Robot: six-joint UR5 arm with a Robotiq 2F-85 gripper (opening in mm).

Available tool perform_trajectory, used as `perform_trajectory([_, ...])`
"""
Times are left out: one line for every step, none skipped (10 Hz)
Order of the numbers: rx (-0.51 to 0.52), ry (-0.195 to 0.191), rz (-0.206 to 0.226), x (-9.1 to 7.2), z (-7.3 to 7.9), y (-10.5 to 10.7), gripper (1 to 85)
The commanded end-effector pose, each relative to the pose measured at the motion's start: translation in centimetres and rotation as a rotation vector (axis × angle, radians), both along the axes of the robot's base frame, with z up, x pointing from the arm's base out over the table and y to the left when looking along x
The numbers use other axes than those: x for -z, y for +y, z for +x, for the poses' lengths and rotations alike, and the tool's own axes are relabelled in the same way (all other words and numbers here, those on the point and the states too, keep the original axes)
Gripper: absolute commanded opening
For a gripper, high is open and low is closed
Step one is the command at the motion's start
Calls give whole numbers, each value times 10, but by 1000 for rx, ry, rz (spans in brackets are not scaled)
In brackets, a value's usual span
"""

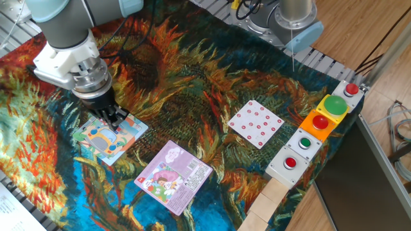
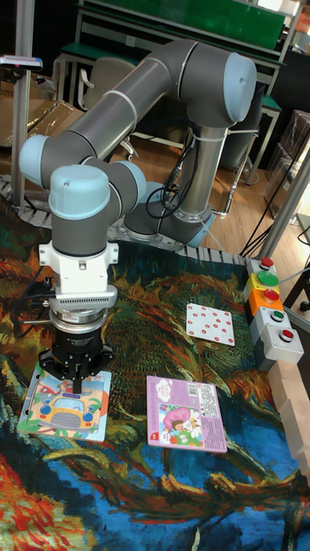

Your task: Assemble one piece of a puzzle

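Puzzle, flat pale-blue-and-green square board (image 1: pixel 108 137), is found right under the pincer (image 1: pixel 117 120), whose fingers look closed together at its far edge.

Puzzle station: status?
Hand low over the puzzle's top edge; fingers close together, grip unclear. Puzzle flat on the cloth. Purple puzzle and dotted card lie apart, nothing in the way.

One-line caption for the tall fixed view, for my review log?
UR5 gripper poised at the top edge of the puzzle, beside the purple-pink puzzle on a sunflower cloth.
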State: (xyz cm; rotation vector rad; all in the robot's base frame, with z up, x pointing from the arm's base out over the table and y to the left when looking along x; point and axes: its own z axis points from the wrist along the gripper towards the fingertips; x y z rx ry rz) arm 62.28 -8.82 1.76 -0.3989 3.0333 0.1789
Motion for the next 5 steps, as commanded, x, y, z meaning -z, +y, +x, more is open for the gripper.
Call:
perform_trajectory([-5, -8, 3, 1, 1, 1, 13])
perform_trajectory([-11, -13, 3, 1, 3, 1, 13])
perform_trajectory([-13, -16, 2, 2, 4, 1, 13])
perform_trajectory([-16, -18, -1, 3, 5, 0, 13])
perform_trajectory([-18, -18, -1, 4, 5, -1, 13])
